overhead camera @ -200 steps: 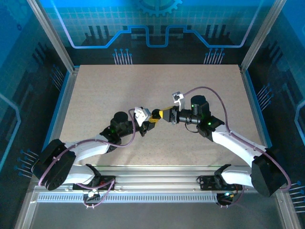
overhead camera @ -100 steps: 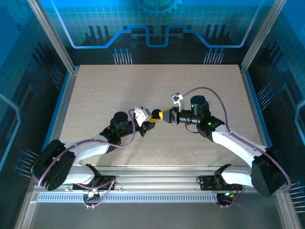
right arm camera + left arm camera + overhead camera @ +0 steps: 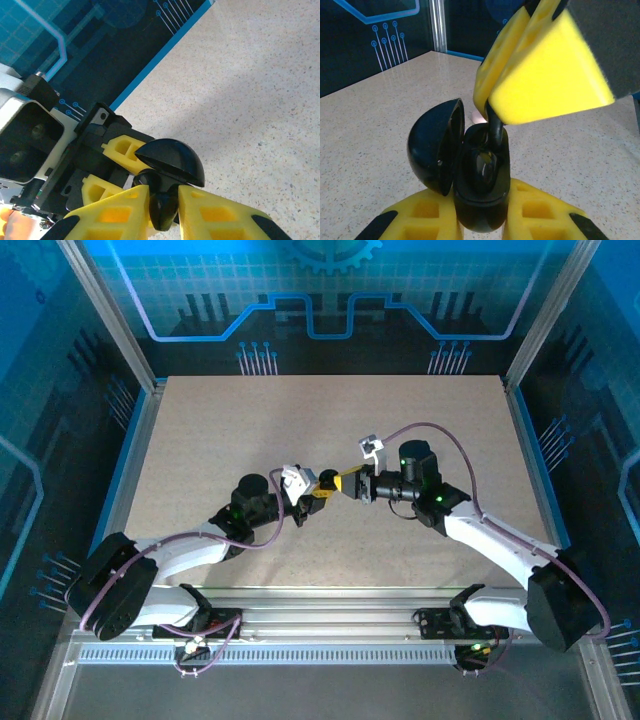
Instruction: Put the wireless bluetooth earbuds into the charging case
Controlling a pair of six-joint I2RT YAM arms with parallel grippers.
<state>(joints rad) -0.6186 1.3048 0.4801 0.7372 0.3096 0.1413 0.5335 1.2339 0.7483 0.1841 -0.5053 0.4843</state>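
Beige speckled stone-look tabletop (image 3: 250,420) lies inside a frame with blue printed panels. From above, two white robot arms reach inward from the near edge, and their yellow-tipped claws meet near the middle of the table.

The left gripper (image 3: 316,492) comes in from the left and the right gripper (image 3: 343,481) from the right. A small glossy black rounded charging case (image 3: 326,480) sits between them, raised off the table.

The left wrist camera gives a close look. The left claw's two yellow fingers (image 3: 427,217) are closed tight on the lower body of the case, one on each side, holding it upright. Its black dome-shaped hinged lid (image 3: 432,147) stands open, swung to the left of the body. The right claw enters from the upper right, its yellow fingers pinched narrowly on a small black curved wireless earbud (image 3: 495,132). The earbud points down, and its lower end touches the open top of the case. How far it sits inside cannot be told.

In the right wrist camera, the earbud (image 3: 161,212) appears as a dark nub clamped between that claw's two yellow fingers. The open lid (image 3: 172,159) arches just above it. Behind them are the left claw's yellow fingers (image 3: 122,147) and its black mount.
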